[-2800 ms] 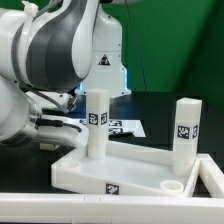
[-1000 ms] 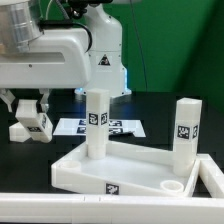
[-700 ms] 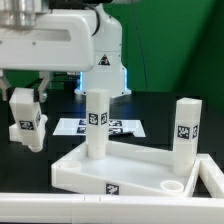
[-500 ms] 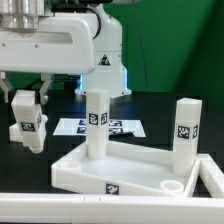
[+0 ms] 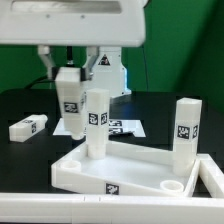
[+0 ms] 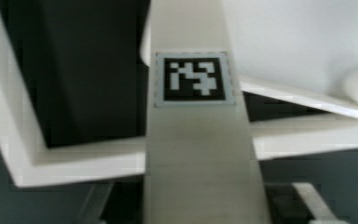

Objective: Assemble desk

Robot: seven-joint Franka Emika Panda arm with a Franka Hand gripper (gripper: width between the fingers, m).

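The desk top (image 5: pixel 140 168), a white rimmed tray, lies upside-down near the front. Two white square legs stand upright in it, one at the back left (image 5: pixel 97 122) and one at the right (image 5: pixel 186 130). My gripper (image 5: pixel 66 70) is shut on a third leg (image 5: pixel 69 104). It holds that leg upright in the air, just left of the back-left standing leg, over the tray's left corner. In the wrist view the held leg (image 6: pixel 197 120) and its tag fill the middle between my fingers (image 6: pixel 295 203). The tray rim (image 6: pixel 87 158) lies below. A fourth leg (image 5: pixel 29 127) lies on the table at the exterior view's left.
The marker board (image 5: pixel 125 127) lies flat behind the tray. The robot base (image 5: pixel 108 68) stands at the back. A round socket (image 5: pixel 171 186) shows in the tray's front right corner. A white rail (image 5: pixel 60 197) runs along the front edge.
My gripper has carried the leg up and toward the exterior view's right, from the left of the table to beside the back-left standing leg. The lying leg now shows.
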